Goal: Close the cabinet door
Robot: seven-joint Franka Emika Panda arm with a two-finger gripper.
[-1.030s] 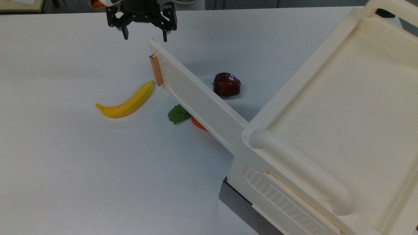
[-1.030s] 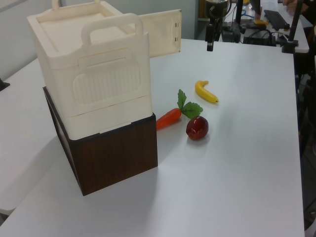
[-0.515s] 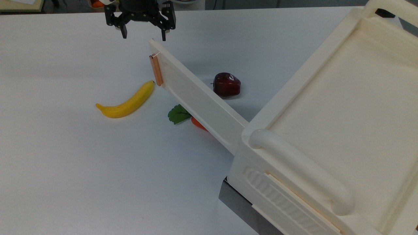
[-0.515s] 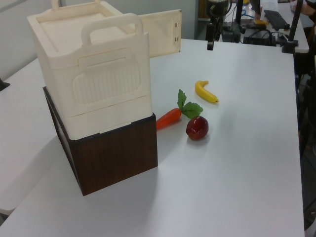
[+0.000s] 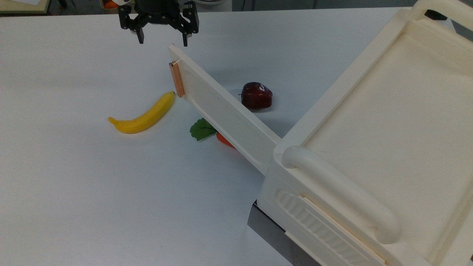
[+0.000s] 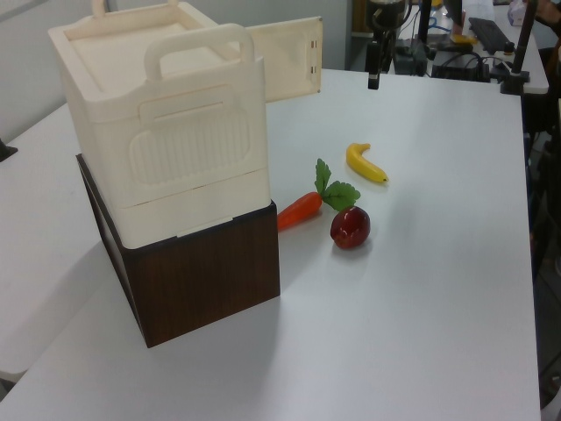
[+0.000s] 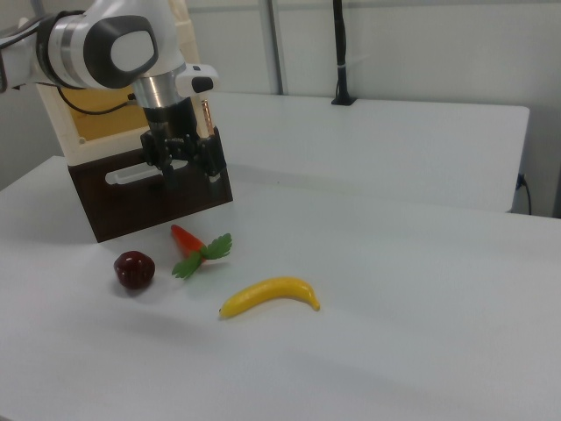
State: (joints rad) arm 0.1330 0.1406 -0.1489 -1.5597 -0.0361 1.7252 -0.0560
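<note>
Above the cabinet door's handle end, the tool hangs wide open, empty; door swung out.

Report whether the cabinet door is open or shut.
Open. The cabinet door swings far out from the cabinet over the table, its copper handle strip at the free end; the gripper hovers nearby, fingers spread.

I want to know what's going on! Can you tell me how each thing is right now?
cabinet door: swung wide open
cabinet: upright on a dark box
gripper: open, empty, near the door's handle end
banana: lying on the table
apple: resting on the table
carrot: lying on the table
</note>
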